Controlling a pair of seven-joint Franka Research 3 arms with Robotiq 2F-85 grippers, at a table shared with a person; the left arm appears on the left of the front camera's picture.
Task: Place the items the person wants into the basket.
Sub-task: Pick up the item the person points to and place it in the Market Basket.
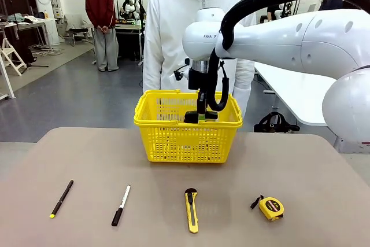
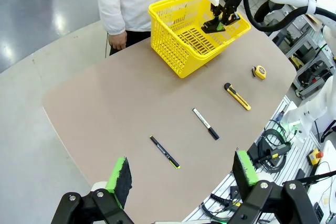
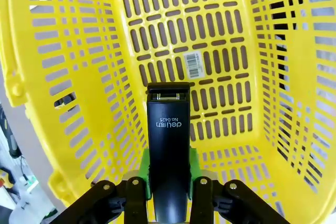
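Nearest the robot, the left gripper (image 2: 181, 157) hangs high above the table's near edge with its green pads (image 2: 118, 174) spread wide apart and nothing between them.

Below it, on the brown table (image 1: 300, 166), four tools lie in a row along the robot's side, each well apart from the next. From the robot's left these are the slim black pen (image 1: 61, 199) with its yellow tip pointing toward the robot, the white-bodied marker (image 1: 121, 205) with its black cap toward the robot, the yellow box-cutter knife (image 1: 191, 210) with its black end pointing away, and the round yellow tape measure (image 1: 270, 208). No gripper is touching the pen or the knife, and both lie outside the basket.

Farther across, near the table's far edge, stands the yellow lattice shopping basket (image 1: 144, 121), upright with its handles folded down. The right arm reaches in from the robot's right, and the right gripper (image 1: 201, 117) points straight down into the basket's opening. In the right wrist view its green pads lie against both flanks of a black tool marked "deli No.0425" (image 3: 168, 129), gripping it above the slotted basket floor, where a barcode sticker (image 3: 193, 64) sits.

Behind the basket, the person in the white hooded jacket (image 1: 170, 33) stands at the far edge of the table, arms down. Farther back, another person in a red jacket (image 1: 100, 7) faces away.
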